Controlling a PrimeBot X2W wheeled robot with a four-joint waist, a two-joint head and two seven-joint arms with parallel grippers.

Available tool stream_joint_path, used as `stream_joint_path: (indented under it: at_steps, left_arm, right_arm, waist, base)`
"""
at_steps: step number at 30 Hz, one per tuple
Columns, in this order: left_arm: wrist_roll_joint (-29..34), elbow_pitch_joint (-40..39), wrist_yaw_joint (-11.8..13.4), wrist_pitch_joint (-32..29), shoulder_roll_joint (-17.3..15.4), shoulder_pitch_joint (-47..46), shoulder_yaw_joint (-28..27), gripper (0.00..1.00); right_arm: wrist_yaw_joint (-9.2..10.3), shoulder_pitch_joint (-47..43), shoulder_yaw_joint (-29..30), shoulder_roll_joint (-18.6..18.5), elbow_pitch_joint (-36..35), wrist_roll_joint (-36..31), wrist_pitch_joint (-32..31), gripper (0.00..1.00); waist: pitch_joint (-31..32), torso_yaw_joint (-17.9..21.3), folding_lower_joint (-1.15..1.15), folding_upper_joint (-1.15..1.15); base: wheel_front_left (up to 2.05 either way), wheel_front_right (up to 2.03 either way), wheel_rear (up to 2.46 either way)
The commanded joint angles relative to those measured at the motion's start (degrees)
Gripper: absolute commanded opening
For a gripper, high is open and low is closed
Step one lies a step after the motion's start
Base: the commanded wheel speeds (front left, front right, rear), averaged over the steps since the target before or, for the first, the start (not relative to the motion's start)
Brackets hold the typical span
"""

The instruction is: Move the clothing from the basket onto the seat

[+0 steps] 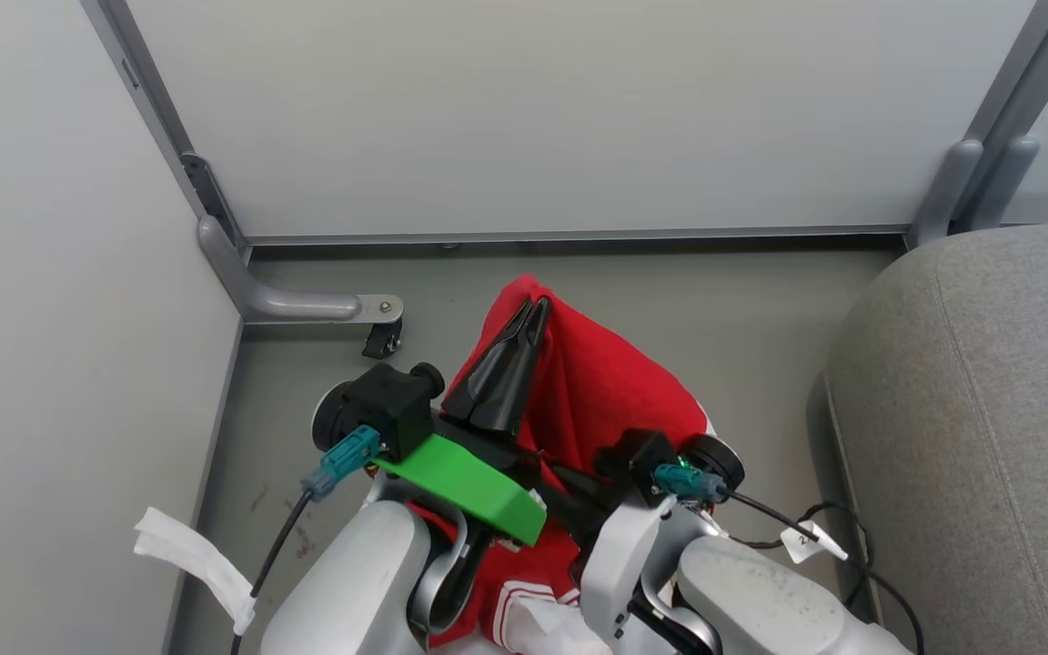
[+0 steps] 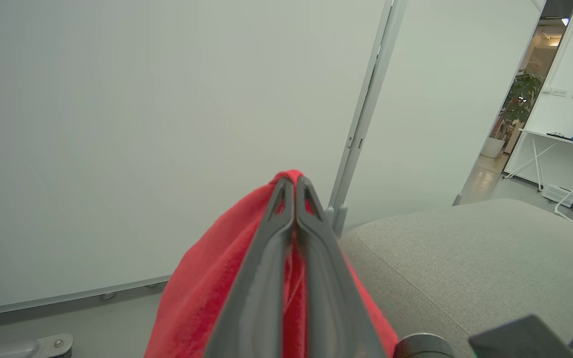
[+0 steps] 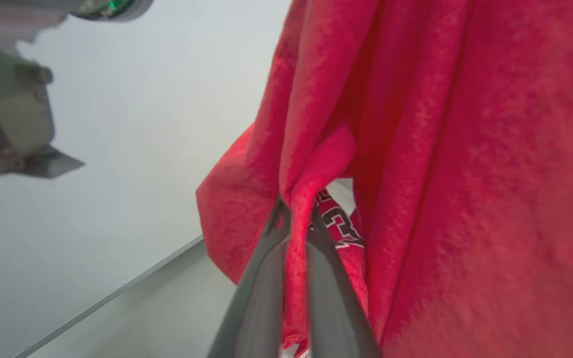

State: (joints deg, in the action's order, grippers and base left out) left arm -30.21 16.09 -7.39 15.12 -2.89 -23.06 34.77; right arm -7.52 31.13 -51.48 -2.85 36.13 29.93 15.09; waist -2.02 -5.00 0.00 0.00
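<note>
The clothing (image 1: 606, 382) is a soft red garment hanging above the floor, pinched at its top by my left gripper (image 1: 535, 309), which is shut on it. In the left wrist view the closed left gripper (image 2: 295, 181) holds the red clothing (image 2: 207, 278) draped below the fingers. In the right wrist view my right gripper (image 3: 296, 209) is shut on a fold of the same clothing (image 3: 465, 174), lower down; a printed patch shows behind the fold. The grey seat (image 1: 988, 409) lies to the right, and the seat (image 2: 465, 258) is close beside the garment. The basket is hidden under my arms.
White partition panels (image 1: 524, 109) close off the back and left. A grey metal foot (image 1: 306, 305) with a black castor (image 1: 381, 341) stands on the floor at back left. Black cables (image 1: 815, 528) lie by the seat's edge. A white strip (image 1: 192, 555) hangs at the lower left.
</note>
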Motion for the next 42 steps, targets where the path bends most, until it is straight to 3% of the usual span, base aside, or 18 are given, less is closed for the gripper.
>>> stream_joint_path:
  at_steps: [1,9,10,11,16,26,34,42]
  left_arm:
    - [-0.2,-0.2,-0.1,0.1,-0.1,-1.1,-0.1,0.00]
    - [0.9,0.0,-0.1,0.1,-0.1,-0.7,-2.2,0.00]
    - [1.1,0.0,-0.1,0.1,-0.1,-0.6,-2.5,0.45]
    - [1.4,0.0,0.0,0.1,-0.1,-0.4,-2.9,1.00]
    - [4.2,1.0,0.2,0.0,-0.1,0.5,-5.4,1.00]
    - [9.9,1.9,-0.1,0.0,-0.1,3.4,-9.2,1.00]
    - [10.3,1.9,-0.1,0.0,-0.1,6.2,-10.7,1.00]
    - [9.2,1.4,-0.1,0.0,-0.2,6.9,-9.9,1.00]
  right_arm:
    - [0.06,0.7,0.4,-0.3,0.1,0.8,0.1,0.00]
    - [0.06,-0.4,4.4,-0.2,-1.1,-0.6,0.1,0.00]
    - [0.06,-0.6,5.3,-0.2,-1.6,-1.0,0.1,0.00]
    - [0.06,-1.1,6.3,-0.2,-2.2,-1.4,0.1,0.00]
    - [0.06,-4.3,10.8,-0.2,-5.8,-3.9,0.1,0.00]
    - [0.06,-11.9,20.3,-0.2,-14.2,-8.4,0.1,0.00]
    - [0.06,-15.9,25.2,-0.2,-18.9,-10.0,0.1,0.00]
    - [0.05,-17.6,32.7,-0.3,-22.5,-14.1,0.1,0.00]
  waist:
    - [-0.2,-0.2,0.00,0.00]
    - [-0.8,1.0,0.00,0.00]
    - [-0.9,1.3,0.00,0.00]
    - [-1.0,1.8,0.00,0.00]
    - [-1.7,5.3,0.00,0.00]
    - [-2.7,18.2,0.00,0.00]
    - [-2.7,28.9,0.00,0.00]
    - [-3.7,34.5,0.00,0.00]
  base:
    - [0.00,0.00,0.00]
    - [0.00,0.00,0.00]
    - [0.00,0.00,0.00]
    - [0.00,0.00,0.00]
    - [0.00,0.00,0.00]
    - [0.00,0.00,0.00]
    - [0.00,0.00,0.00]
    - [0.00,0.00,0.00]
